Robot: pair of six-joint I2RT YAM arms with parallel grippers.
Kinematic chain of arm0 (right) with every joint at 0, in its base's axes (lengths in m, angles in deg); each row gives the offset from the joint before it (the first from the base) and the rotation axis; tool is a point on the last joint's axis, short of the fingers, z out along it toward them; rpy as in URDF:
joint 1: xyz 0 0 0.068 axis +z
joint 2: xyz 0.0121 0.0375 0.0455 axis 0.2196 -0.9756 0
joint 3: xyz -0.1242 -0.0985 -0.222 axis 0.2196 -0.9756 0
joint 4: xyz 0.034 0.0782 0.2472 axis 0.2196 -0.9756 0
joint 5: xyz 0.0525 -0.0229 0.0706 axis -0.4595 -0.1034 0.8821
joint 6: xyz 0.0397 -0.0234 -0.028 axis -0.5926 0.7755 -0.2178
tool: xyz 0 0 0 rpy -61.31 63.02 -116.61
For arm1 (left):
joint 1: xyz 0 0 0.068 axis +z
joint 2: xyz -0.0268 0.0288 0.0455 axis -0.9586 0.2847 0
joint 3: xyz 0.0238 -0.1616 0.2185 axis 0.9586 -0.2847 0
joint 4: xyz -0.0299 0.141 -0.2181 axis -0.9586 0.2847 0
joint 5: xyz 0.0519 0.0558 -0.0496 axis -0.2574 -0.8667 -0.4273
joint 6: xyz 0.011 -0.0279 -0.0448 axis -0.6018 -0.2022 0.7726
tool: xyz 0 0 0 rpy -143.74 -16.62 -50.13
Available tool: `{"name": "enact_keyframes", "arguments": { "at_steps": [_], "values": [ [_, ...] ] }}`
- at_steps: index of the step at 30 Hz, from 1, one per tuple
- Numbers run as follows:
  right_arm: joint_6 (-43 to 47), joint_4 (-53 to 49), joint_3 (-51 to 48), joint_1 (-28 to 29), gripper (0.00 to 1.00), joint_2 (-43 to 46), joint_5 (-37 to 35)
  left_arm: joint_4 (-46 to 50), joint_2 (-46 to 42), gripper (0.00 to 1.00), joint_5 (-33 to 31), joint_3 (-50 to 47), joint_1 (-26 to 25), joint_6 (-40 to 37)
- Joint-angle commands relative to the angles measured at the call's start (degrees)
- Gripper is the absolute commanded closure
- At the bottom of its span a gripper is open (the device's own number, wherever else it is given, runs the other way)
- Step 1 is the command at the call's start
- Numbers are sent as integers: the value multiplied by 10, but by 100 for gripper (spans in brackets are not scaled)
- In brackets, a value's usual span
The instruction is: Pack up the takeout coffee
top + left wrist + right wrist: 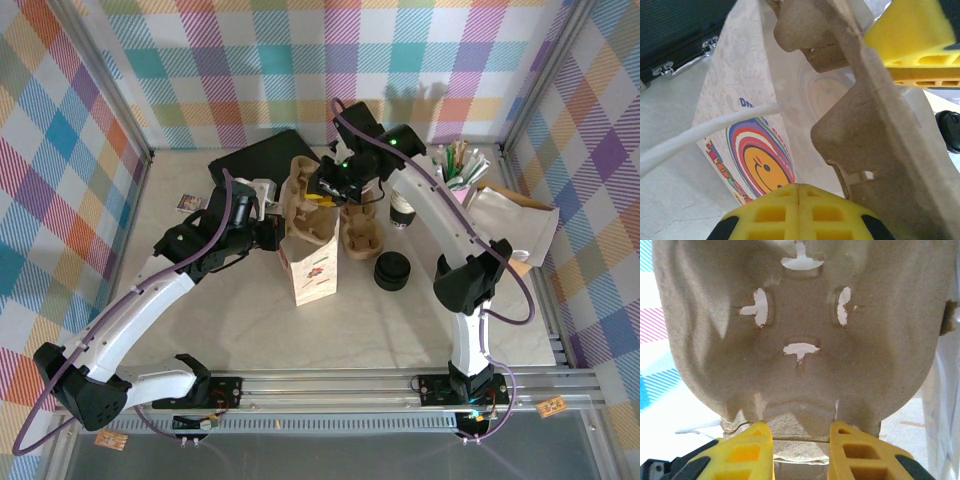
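The takeout coffee [403,211], a cream cup with a black lower band, stands on the table right of centre, with neither gripper on it. My right gripper [326,190] [801,434] is shut on a ridge of a brown pulp cup carrier [303,203] [800,340] and holds it tilted over the mouth of the white printed paper bag [312,268] [747,125]. In the left wrist view the carrier [890,150] hangs at the bag's opening. My left gripper [273,235] [798,197] is shut on the bag's upper edge, beside its white handle cord [700,131].
A second pulp carrier [361,237] lies beside the bag. A low stack of black lids [392,271] sits in front of the coffee. A pink cup of sticks [460,170] and a white bag [525,228] are at the right, and a black case [262,158] at the back.
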Motion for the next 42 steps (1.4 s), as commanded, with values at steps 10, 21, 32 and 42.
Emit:
{"name": "enact_keyframes", "arguments": {
  "at_steps": [10,21,32,42],
  "values": [
    [93,-56,35,41,81,1,-98,-27,-7,100,-10,-12,-1,34],
    [170,-83,31,85,80,12,-163,-40,-11,100,-11,-23,-1,66],
    [151,-135,31,87,80,1,-216,-48,-8,100,-9,-24,-1,76],
    [147,-124,27,99,80,-12,-252,-65,1,100,3,-27,-1,83]
  ]
}}
